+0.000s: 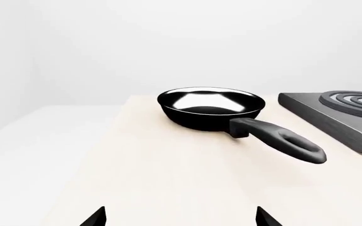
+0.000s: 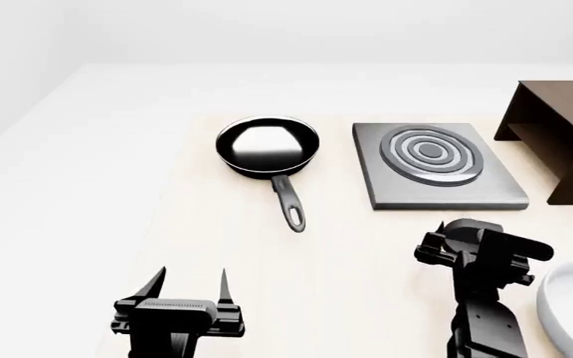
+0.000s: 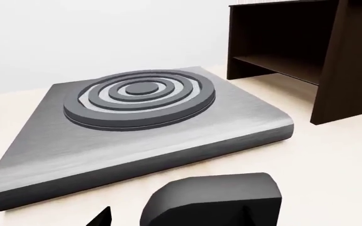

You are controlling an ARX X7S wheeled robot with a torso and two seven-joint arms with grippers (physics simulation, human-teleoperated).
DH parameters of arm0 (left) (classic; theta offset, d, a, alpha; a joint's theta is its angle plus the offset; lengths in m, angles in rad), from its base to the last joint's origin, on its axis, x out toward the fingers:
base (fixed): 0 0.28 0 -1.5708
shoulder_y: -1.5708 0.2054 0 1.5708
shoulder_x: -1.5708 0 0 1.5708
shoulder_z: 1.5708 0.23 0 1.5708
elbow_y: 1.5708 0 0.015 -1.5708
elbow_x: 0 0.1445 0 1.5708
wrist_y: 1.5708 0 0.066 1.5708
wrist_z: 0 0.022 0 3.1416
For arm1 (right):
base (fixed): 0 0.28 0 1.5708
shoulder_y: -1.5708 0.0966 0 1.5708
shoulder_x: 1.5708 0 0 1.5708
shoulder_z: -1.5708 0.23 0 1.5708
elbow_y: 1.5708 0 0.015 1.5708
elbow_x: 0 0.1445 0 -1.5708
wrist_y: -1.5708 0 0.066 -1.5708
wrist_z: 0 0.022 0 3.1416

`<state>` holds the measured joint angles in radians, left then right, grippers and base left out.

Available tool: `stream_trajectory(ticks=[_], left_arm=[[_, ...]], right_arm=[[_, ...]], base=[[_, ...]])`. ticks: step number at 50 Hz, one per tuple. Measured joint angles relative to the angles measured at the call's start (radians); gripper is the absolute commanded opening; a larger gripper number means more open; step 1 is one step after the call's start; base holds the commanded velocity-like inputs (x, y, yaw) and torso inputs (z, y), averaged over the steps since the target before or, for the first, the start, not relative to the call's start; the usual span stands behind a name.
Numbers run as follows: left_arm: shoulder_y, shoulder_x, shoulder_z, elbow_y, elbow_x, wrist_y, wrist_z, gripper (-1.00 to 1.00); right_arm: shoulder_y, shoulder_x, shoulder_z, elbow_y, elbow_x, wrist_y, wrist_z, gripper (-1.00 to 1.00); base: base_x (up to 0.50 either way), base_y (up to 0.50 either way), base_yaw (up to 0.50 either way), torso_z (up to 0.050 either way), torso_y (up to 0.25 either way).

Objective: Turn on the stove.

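A: Where is the stove (image 2: 441,165)?
B: Upper right of the head picture, just past the right gripper (image 2: 471,250).
A: Is that hand open?
B: Can't tell. The left gripper (image 2: 189,287) is spread, farther away.

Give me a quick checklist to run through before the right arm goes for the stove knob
1. Right tool near the stove: ok, it sits just short of the plate's near edge.
2. Knob in sight: cannot tell. A dark rounded part lies close under the right wrist camera, but the head view partly hides that spot behind the arm.
3. Right tool open or shut: cannot tell, its tips are not clearly shown.
4. Burner bare: ok, nothing rests on the rings.
5. Frying pan out of the way: ok, it stands apart from the stove with its handle toward the robot.
6. Left tool idle: ok, open, holding nothing.
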<state>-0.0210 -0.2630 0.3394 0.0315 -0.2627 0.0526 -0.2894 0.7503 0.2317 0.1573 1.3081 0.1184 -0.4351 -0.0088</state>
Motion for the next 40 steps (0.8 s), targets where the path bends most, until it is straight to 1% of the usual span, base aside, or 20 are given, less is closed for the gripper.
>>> stream_trajectory(ticks=[12,15,22,27,34,40], left_arm=[[0.0,-0.004,0.004,0.003,-0.003,0.0,-0.004,1.0],[0.0,-0.005,0.004,0.004,-0.005,0.0,-0.005,1.0],[0.001,-0.007,0.007,0.005,-0.006,0.0,-0.007,1.0],[0.002,-0.008,0.01,0.009,-0.005,0.0,-0.01,1.0],[0.016,-0.016,0.015,0.038,0.006,-0.001,-0.023,1.0],[0.044,-0.026,0.024,0.091,0.038,0.004,-0.047,1.0]], right_arm=[[0.003,0.0,0.025,0.0,-0.022,0.006,0.002,1.0],[-0.016,-0.003,0.028,-0.049,-0.027,0.023,0.006,1.0],[-0.167,-0.027,0.026,-0.425,-0.034,0.177,0.028,1.0],[-0.284,-0.049,0.006,-0.687,-0.073,0.248,0.062,1.0],[-0.458,-0.087,-0.045,-1.044,-0.154,0.313,0.111,1.0],[-0.599,-0.118,-0.096,-1.284,-0.213,0.329,0.144,1.0]], base=[[0.0,0.0,0.0,0.0,0.0],[0.0,0.0,0.0,0.0,0.0],[0.0,0.0,0.0,0.0,0.0],[0.0,0.0,0.0,0.0,0.0],[0.0,0.0,0.0,0.0,0.0],[0.0,0.0,0.0,0.0,0.0]])
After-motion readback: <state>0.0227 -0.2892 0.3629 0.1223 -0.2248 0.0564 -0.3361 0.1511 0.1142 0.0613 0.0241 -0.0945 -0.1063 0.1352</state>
